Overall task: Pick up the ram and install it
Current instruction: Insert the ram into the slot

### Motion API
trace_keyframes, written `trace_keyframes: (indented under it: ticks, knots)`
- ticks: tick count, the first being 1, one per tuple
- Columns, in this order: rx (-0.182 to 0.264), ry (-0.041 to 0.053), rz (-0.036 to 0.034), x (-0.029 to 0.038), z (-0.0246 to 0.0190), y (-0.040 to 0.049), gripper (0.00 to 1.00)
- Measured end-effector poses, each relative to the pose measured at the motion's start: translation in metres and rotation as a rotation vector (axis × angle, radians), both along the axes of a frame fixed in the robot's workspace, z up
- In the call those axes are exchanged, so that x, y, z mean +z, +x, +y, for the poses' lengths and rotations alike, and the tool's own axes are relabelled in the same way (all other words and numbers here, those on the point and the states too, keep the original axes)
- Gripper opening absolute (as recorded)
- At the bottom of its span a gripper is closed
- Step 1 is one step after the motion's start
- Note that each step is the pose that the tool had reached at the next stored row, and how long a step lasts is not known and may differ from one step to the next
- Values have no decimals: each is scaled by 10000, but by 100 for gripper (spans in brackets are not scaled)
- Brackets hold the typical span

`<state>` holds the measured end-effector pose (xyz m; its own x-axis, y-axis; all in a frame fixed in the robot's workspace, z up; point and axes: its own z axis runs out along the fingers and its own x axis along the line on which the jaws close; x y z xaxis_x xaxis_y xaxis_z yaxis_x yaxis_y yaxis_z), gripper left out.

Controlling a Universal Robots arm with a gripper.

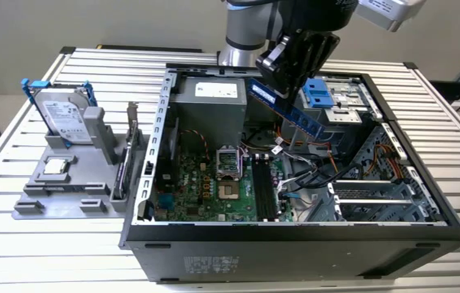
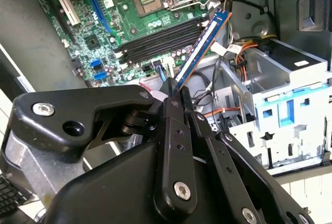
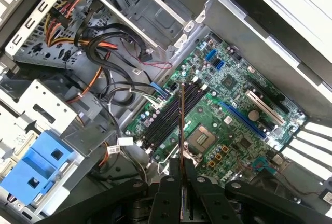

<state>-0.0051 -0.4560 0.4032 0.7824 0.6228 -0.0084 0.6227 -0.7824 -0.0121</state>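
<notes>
Gripper (image 1: 274,82) is gripping the ram (image 1: 297,115) near its middle, jaws closed flat against the stick's two faces. Ram is hanging tilted in the air over the open computer case (image 1: 295,235), well clear of the motherboard (image 1: 201,183) and its black memory slots (image 1: 263,186) below.

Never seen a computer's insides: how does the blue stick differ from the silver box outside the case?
The stick is thin, blue; the box is thick, silver. The stick hangs tilted in the gripper over the case; the box stands in a grey holder. Both rectangular.
</notes>
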Motion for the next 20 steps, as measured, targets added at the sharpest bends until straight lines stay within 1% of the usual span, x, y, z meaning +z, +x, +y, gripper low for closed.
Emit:
trace_keyframes:
  ticks: [20]
  knots:
    - [-892, 0, 0, 0, 0, -1, 0]
